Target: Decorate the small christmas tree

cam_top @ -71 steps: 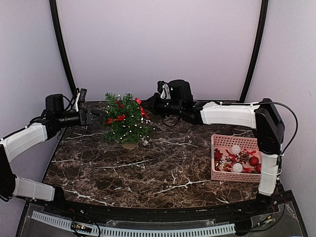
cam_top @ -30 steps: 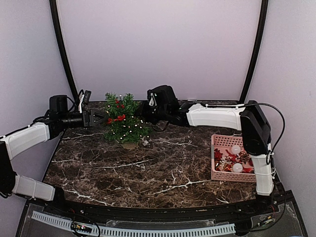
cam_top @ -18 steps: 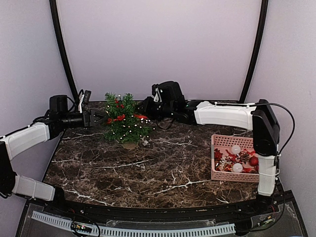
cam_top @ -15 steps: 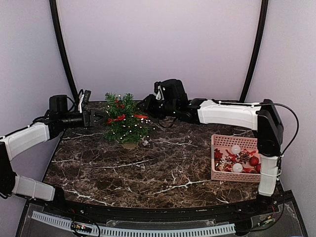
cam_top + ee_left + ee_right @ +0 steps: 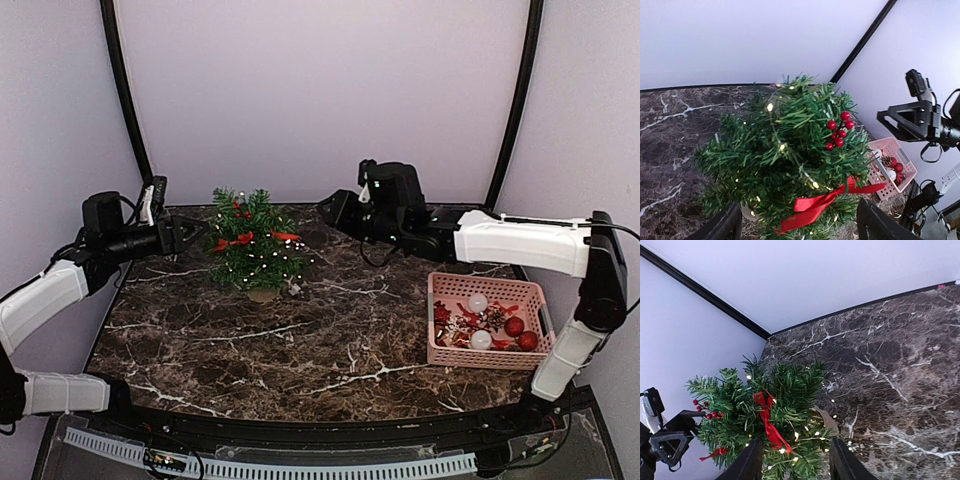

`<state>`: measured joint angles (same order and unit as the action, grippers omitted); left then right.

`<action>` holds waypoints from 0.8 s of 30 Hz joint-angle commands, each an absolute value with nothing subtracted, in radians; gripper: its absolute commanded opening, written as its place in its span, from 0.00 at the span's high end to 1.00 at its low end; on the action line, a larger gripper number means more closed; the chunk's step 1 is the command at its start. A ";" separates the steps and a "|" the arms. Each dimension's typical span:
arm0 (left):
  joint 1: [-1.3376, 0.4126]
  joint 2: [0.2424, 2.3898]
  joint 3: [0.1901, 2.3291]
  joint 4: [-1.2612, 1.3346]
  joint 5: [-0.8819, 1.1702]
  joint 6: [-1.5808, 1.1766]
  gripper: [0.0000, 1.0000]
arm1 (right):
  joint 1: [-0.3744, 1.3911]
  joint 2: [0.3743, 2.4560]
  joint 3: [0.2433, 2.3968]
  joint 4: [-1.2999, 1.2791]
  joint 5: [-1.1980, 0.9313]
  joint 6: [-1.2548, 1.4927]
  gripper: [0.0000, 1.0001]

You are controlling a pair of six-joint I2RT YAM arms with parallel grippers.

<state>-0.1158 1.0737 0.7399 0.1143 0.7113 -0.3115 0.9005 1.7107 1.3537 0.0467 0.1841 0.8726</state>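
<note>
The small christmas tree (image 5: 254, 247) stands at the back left of the marble table on a tan pot, lit with tiny lights, with red bows and a red berry sprig on it. It also shows in the left wrist view (image 5: 785, 160) and the right wrist view (image 5: 772, 425). My left gripper (image 5: 197, 233) is open and empty, just left of the tree, fingers pointing at it. My right gripper (image 5: 333, 208) is open and empty, to the right of the tree. A red bow (image 5: 769, 422) hangs on the tree's right side, another (image 5: 822, 206) on its left.
A pink basket (image 5: 487, 322) at the right holds white and red baubles, a pine cone and red bits. A cable of lights trails by the pot (image 5: 295, 288). Black frame posts rise at the back corners.
My right gripper has let go of a red bow, now on the tree's right side, and drawn back to the right. My left gripper has barely moved.
</note>
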 commanded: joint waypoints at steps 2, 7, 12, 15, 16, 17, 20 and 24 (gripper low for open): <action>-0.103 0.960 0.625 0.156 0.484 -0.462 0.19 | 0.845 1.564 1.223 0.055 0.250 0.820 0.54; -0.071 0.914 0.504 0.151 0.401 -0.622 0.21 | 0.767 1.561 1.128 0.086 0.128 0.850 0.56; -0.043 0.890 0.347 0.229 0.356 -0.768 0.24 | 0.711 1.660 1.123 0.168 0.009 0.860 0.56; -0.043 0.928 0.292 0.291 0.358 -0.814 0.25 | 0.698 1.761 1.190 0.199 -0.078 0.848 0.57; -0.042 0.944 0.276 0.328 0.369 -0.815 0.25 | 0.697 1.802 1.222 0.201 -0.099 0.840 0.57; -0.042 0.983 0.272 0.347 0.378 -0.816 0.25 | 0.696 1.841 1.255 0.202 -0.124 0.832 0.58; -0.045 1.080 0.282 0.433 0.448 -0.808 0.25 | 0.697 1.967 1.373 0.192 -0.204 0.810 0.59; -0.070 1.255 0.330 0.498 0.501 -0.772 0.28 | 0.694 2.114 1.522 0.167 -0.291 0.802 0.62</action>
<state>-0.0517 1.1404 0.2844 0.3668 0.4282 -0.7860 0.6975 2.0190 1.3911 0.1341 -0.1596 0.8268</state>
